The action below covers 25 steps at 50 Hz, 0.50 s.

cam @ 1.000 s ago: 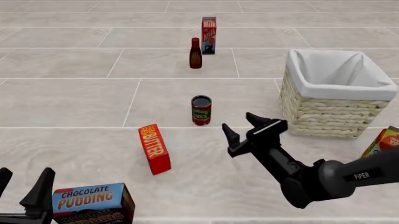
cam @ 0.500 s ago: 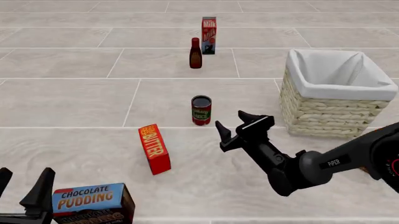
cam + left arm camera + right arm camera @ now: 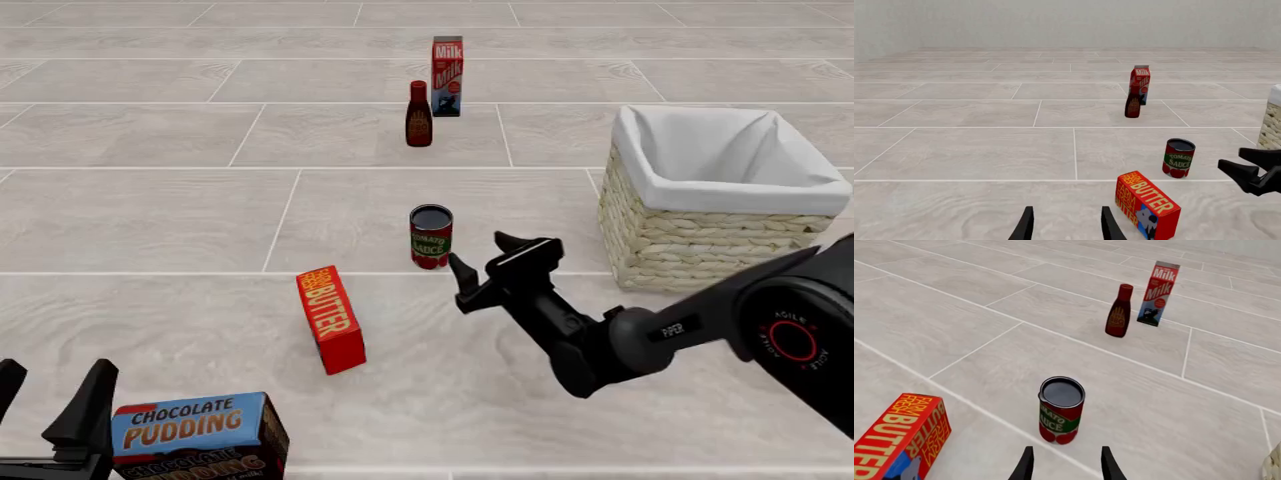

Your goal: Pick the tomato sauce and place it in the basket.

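We see the right gripper with jaws open, just beside the small red tomato sauce can, not touching. The red butter box lies near. The big woven basket sits right. The left gripper is open too.

The basket is cut off at the edge.

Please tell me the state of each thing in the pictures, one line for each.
Can: upright, not gripped.
Basket: upright, nothing seen inside.
Right gripper: open, beside the can.
Left gripper: open, holding nothing.
Bottle: upright, capped.
Milk carton: upright.
Butter box: lying on its side.
Pudding box: on its side.
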Motion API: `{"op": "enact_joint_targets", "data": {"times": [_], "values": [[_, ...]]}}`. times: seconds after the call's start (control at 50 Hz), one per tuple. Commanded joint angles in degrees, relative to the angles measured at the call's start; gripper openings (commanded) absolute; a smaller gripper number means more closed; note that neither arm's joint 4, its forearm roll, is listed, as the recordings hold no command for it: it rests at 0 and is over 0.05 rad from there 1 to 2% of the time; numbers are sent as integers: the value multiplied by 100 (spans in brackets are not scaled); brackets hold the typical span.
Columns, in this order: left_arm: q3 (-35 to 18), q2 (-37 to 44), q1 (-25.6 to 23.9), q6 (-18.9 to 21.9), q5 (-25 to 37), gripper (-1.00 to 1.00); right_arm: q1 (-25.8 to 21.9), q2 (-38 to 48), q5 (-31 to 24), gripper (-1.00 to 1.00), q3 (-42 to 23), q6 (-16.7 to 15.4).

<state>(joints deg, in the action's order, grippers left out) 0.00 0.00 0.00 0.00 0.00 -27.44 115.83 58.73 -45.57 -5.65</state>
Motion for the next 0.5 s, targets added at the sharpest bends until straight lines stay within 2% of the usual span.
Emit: {"op": "enact_joint_targets", "data": {"times": [0.02, 0.5], "values": [[0, 0, 0, 0, 0, 100, -30, 151, -165, 100, -324, 15], [0, 0, 0, 0, 0, 100, -118, 453, -566, 100, -909, -91]]}}
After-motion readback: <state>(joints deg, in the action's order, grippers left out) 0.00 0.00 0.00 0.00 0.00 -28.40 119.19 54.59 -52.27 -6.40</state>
